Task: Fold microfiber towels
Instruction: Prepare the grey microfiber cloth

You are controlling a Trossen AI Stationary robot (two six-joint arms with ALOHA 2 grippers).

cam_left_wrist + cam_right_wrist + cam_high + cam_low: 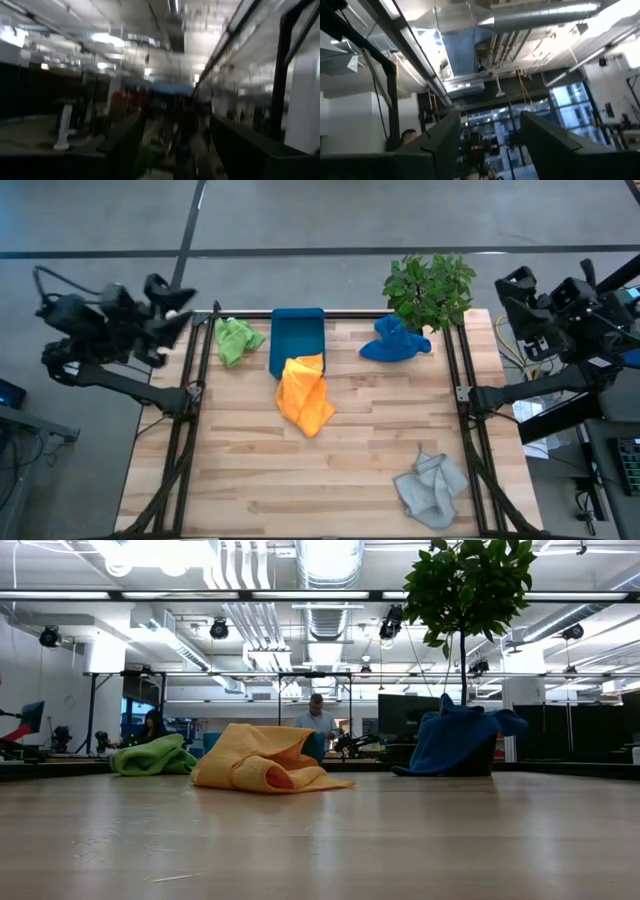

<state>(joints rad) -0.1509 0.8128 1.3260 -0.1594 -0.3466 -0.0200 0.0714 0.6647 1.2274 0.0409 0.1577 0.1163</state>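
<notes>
Four crumpled microfiber towels scattered across the wooden table, none yet folded. Orange towel heaped at centre, touching the near end of the teal tray; lime green towel just beside the tray's left; blue towel draped at the foot of the potted plant; grey towel bunched near the front right corner. Left gripper parked off the table's left edge, fingers apart, empty; right gripper off the right edge, likewise parted and holding nothing. Soft, light, limp cloth (likely to sag and cling), probably best pinched at a corner or hem.
</notes>
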